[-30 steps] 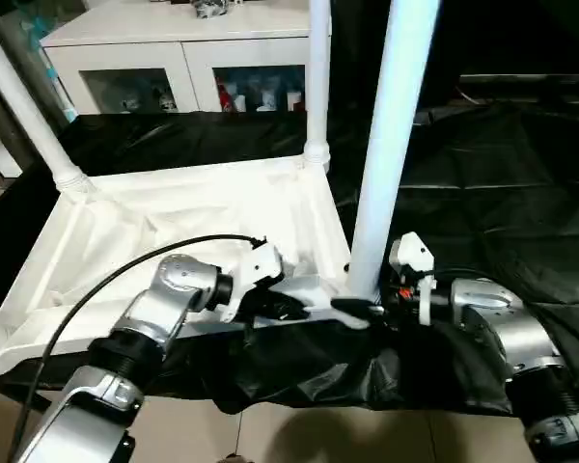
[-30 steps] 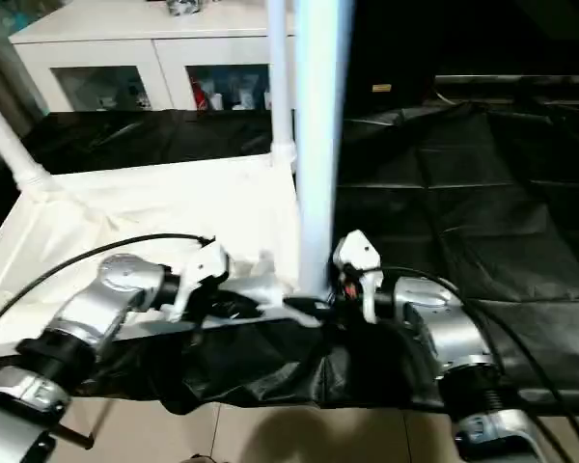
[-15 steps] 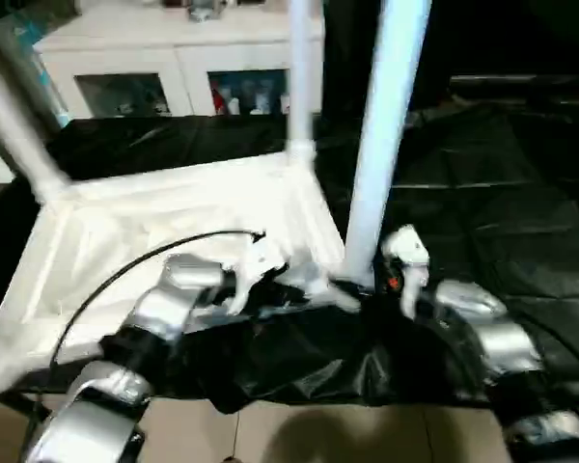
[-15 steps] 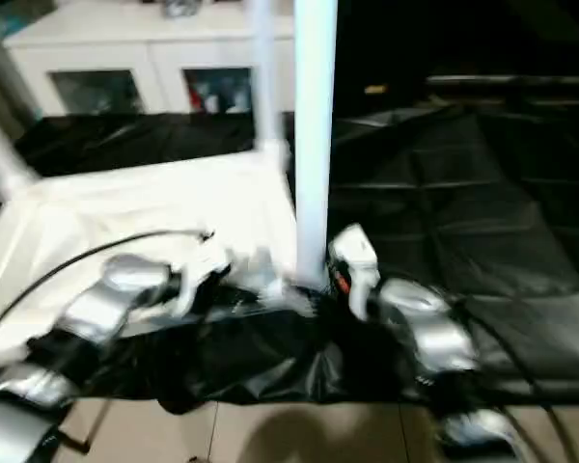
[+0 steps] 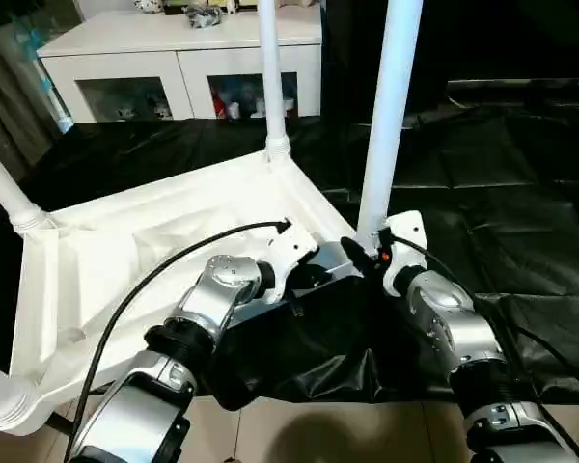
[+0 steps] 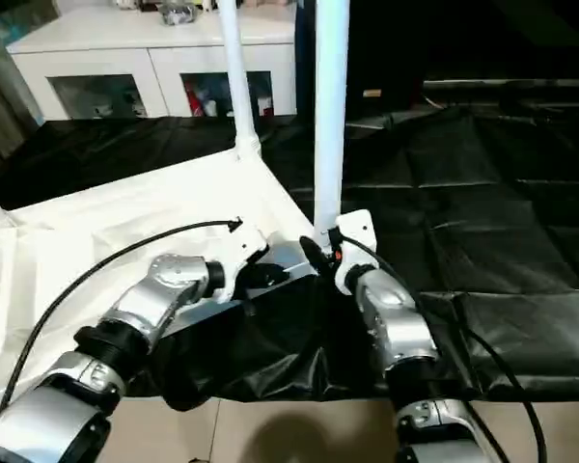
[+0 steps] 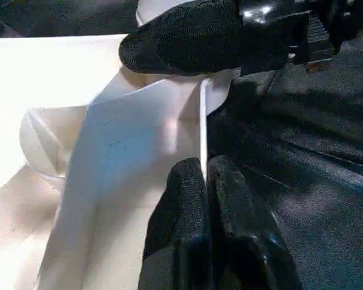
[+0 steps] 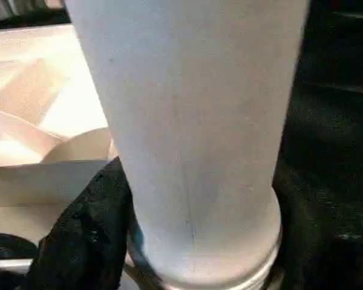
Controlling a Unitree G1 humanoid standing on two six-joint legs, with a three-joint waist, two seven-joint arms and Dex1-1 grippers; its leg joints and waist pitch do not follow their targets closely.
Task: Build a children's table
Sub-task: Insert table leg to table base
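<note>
black sheet [image 5: 482,174], white cabinet [image 5: 174,58] behind

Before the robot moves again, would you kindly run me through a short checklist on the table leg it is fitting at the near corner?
1. Left gripper shut on the tabletop rim: ok.
2. Right gripper at the base of the near leg, a finger beside it: ok.
3. Right gripper actually clamping the leg: cannot tell.
4. Near leg upright: ok.
5. Leg fully seated in its socket: cannot tell.
6. Far leg and left leg standing in their corners: ok.
</note>
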